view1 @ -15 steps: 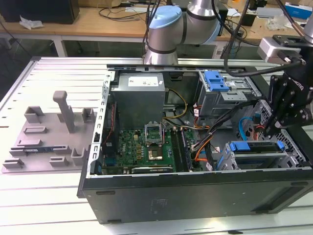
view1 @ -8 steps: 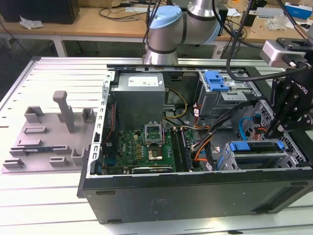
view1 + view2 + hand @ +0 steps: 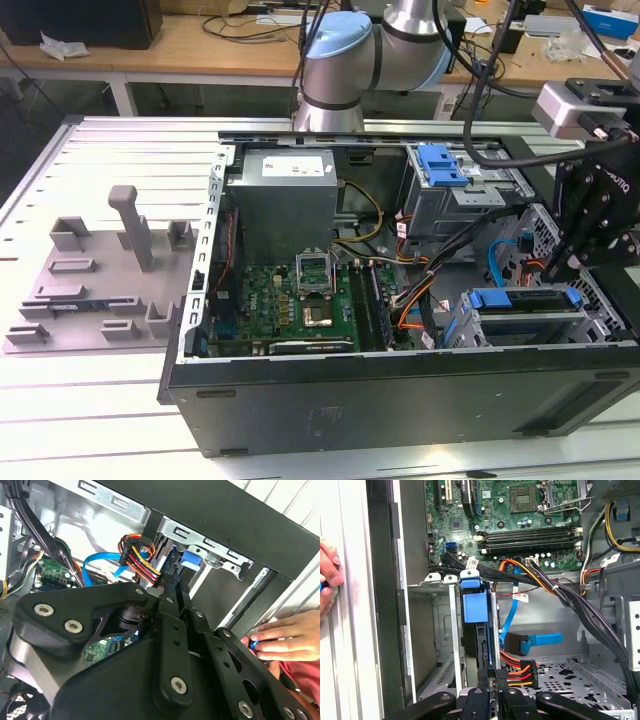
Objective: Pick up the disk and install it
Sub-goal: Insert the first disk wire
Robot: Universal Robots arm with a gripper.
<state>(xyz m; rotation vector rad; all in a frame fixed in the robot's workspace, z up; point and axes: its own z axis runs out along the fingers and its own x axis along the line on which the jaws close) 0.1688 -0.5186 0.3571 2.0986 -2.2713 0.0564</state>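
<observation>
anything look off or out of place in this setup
Yes: a person's hand is over the white table beside the computer case, in both wrist views. It seems to pinch something small and blue. Inside, the disk sits in its bay; nothing looks spilled or broken.

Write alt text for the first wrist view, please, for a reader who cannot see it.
The robot's tool is close to the disk in its blue frame, which sits in a metal bay of an open computer case. Behind are a green circuit board and many cables; a person's hand lies beside the case.
</observation>
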